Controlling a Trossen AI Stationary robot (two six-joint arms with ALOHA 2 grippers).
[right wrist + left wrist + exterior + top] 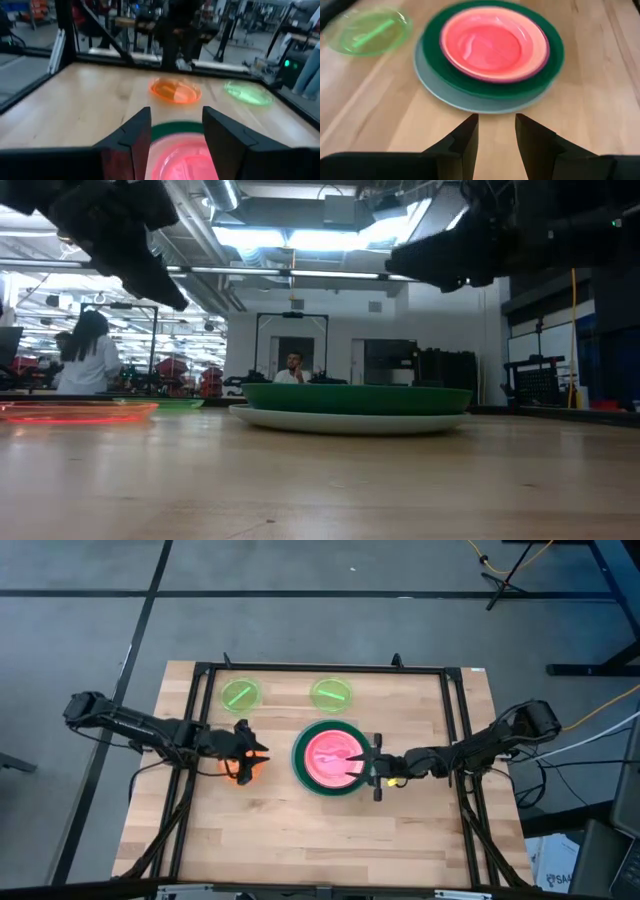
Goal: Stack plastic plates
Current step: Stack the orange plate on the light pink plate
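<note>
My right gripper, fingers spread, hovers over the glossy round pink plate stack; my left gripper, also spread, is above the translucent orange disc.

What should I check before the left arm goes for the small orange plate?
1. Left hand empty and open: ok; the left wrist view shows its fingers apart with nothing between them.
2. Orange plate free to grasp: cannot tell; in the high view the left arm covers most of it.
3. Stack tidy: ok; the pink plate sits centred on the dark green plate, over the light blue plate.
4. Right hand clear of the stack: not ok; it hangs over the pink plate, open and empty.
5. Two lime green plates out of the way: ok; both lie at the table's far edge.
</note>
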